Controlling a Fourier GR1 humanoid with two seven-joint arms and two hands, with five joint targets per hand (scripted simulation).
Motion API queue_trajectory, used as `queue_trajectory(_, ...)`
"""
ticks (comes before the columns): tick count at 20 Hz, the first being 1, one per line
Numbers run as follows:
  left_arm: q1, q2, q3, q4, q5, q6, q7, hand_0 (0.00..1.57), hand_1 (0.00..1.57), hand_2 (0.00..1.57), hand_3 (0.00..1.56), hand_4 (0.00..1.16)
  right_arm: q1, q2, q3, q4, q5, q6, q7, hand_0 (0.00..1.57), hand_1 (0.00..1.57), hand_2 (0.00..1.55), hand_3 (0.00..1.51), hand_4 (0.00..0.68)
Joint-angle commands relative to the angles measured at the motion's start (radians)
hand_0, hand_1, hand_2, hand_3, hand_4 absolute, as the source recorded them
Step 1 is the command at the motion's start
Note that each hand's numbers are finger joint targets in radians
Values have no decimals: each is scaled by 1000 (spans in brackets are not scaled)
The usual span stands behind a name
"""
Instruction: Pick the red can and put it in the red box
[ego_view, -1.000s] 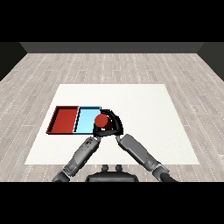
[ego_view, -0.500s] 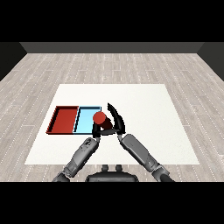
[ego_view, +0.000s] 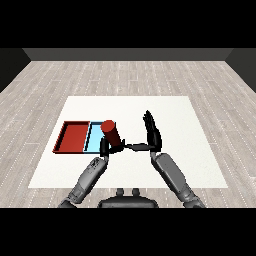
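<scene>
the red can (ego_view: 112, 134) is held in the left hand (ego_view: 106, 147), whose fingers are curled round its lower half; the can is tilted, its top leaning toward the trays. it is seen in front of the right part of the light blue tray (ego_view: 93, 138), and whether it is lifted above that tray or just beside it cannot be told from this one view. the right hand (ego_view: 151, 133) is kept apart from the can, fingers straight and spread upward, thumb stretched toward the left hand, nothing held.

the can is judged to be stiff and fairly light, with a smooth round wall that may slip if taken near an end; a hold round the middle of the wall, as is nearly had now, is thought best. because it is tall and narrow, it could tip when set down tilted, so it would be better brought upright over the red tray (ego_view: 74, 138), which lies just left of the blue one.

counted: one can, one red tray, one light blue tray, two hands, one white table (ego_view: 175, 115).
</scene>
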Motion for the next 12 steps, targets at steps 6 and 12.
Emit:
queue_trajectory(6, -10, 135, 68, -19, -107, 57, 50, 1571, 1571, 1569, 1467, 1130, 248, -153, -161, -118, -69, 97, -62, 0, 0, 0, 0, 0)
queue_trajectory(12, -27, 327, 215, 77, -73, -47, 94, 1571, 1571, 1555, 1465, 1116, 411, -180, -177, -193, -63, 110, -104, 0, 0, 0, 0, 0)
